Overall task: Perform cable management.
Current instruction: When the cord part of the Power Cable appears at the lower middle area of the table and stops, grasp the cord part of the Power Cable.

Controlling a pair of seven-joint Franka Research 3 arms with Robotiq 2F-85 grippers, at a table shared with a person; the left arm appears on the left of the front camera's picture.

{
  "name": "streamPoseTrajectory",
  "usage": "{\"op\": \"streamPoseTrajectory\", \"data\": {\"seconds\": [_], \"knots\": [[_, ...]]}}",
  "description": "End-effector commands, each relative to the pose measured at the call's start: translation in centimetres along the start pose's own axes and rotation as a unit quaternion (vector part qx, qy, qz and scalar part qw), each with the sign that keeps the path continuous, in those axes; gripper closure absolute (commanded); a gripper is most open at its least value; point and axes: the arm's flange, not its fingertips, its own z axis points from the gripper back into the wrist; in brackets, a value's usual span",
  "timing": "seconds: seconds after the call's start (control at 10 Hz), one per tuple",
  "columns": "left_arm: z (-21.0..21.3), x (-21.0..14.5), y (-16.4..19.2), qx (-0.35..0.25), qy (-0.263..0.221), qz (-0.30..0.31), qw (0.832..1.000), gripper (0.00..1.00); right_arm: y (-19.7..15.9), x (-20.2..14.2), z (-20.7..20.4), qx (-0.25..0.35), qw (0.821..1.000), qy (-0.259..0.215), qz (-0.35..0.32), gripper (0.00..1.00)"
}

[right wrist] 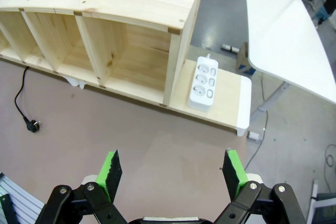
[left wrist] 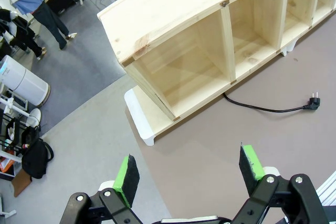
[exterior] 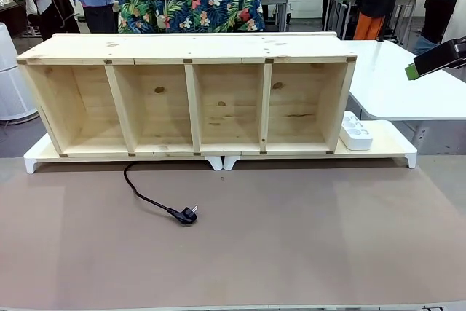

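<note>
Cable (exterior: 149, 200): thin, black and glossy. It leaves the front edge of the pale wooden shelf (exterior: 193, 49) and curves over the matte brown mat (exterior: 306, 245) to its chunky round plug (exterior: 188, 215), lying before the second bay from the robot's left. You have bare mat all round it. A white power strip (exterior: 355, 131) sits right of the shelf. The left gripper (left wrist: 188, 169) and right gripper (right wrist: 172, 171) are both spread wide, holding nothing.
</note>
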Motion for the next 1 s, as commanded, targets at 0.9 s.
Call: {"op": "streamPoseTrajectory", "data": {"seconds": [0.9], "knots": [[-0.3,0.3,0.01,0.005,-0.004,0.008,1.0,0.0,-0.01,0.14,-0.04,-0.005,1.0,-0.004,0.002,0.0]]}}
